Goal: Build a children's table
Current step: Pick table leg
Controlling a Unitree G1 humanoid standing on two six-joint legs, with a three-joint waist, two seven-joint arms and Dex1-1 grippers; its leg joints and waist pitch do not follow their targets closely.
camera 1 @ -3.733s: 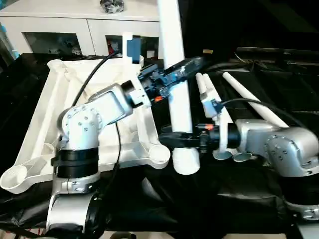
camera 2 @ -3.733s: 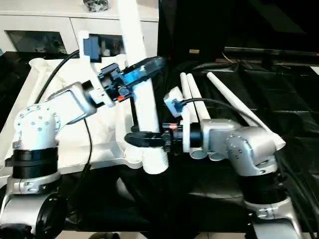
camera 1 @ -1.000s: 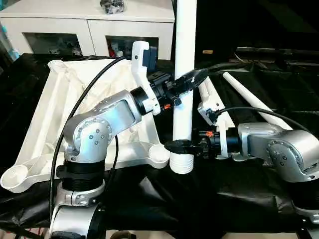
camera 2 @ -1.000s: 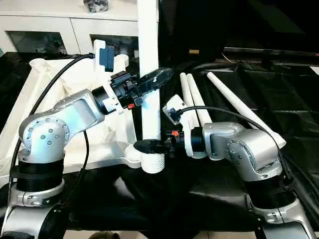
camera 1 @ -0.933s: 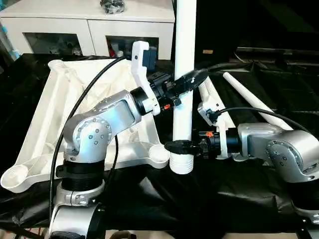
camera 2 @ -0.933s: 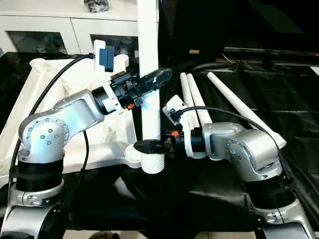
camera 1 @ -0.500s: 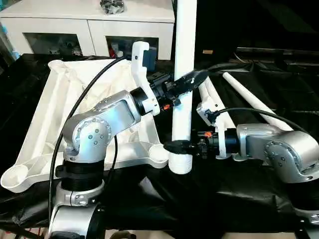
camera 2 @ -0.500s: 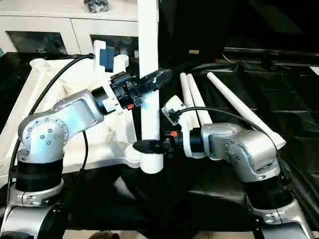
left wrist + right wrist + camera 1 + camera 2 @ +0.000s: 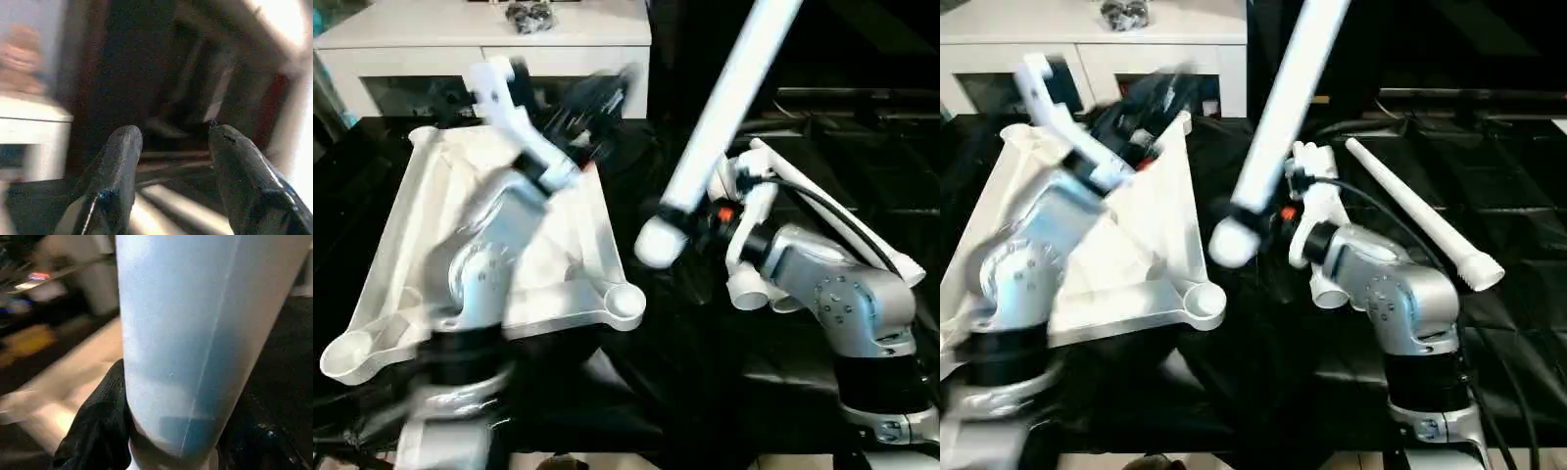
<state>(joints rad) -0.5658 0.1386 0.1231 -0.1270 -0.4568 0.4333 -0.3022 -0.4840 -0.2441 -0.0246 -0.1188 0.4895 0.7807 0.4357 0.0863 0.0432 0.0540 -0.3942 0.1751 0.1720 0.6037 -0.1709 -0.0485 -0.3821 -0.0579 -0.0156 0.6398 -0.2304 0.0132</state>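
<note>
White leg (image 9: 724, 117), top cut off

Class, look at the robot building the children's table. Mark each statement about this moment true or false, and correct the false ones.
1. The right gripper holds a white leg. True.
2. That leg stands straight upright. False: it is tilted, its upper end leaning toward the robot's right.
3. The left gripper grips the leg too. False: its fingers are open with nothing between them.
4. The tabletop lies with its ribbed underside up. True.
5. Another leg lies on the black cloth. True.
</note>
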